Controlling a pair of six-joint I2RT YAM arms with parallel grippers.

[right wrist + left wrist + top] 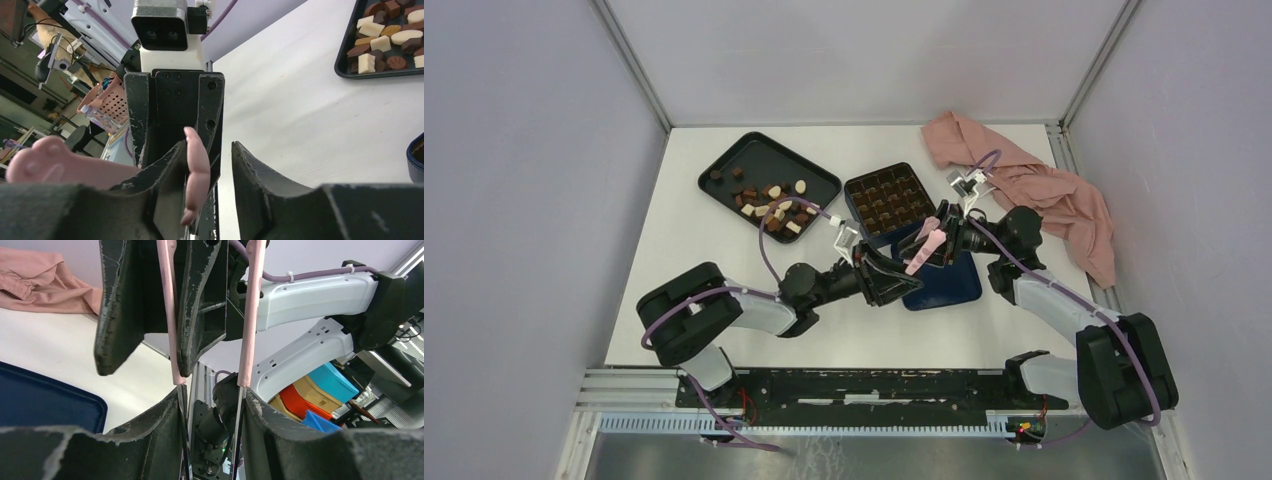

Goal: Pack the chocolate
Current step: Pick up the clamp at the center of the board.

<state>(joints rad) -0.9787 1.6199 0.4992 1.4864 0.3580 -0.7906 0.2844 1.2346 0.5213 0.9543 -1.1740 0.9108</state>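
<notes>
Loose chocolate (769, 205) in dark brown, light brown and cream-white pieces lies on the black tray (734, 160); it also shows in the right wrist view (385, 42). The dark blue grid box (889, 205) is empty. Both grippers meet above the blue lid (949, 285). Pink-handled tongs (924, 247) run between them. My left gripper (212, 405) is shut on the tongs' (250, 315) two metal blades, one against each finger. My right gripper (208, 150) is open: the tongs' pink end (197, 165) rests against one finger, with a gap to the other.
A crumpled pink cloth (1034, 185) lies at the back right of the white table. The black tray's rim (345, 70) sits at the back left. The left arm's wrist camera (167, 30) faces my right gripper at close range.
</notes>
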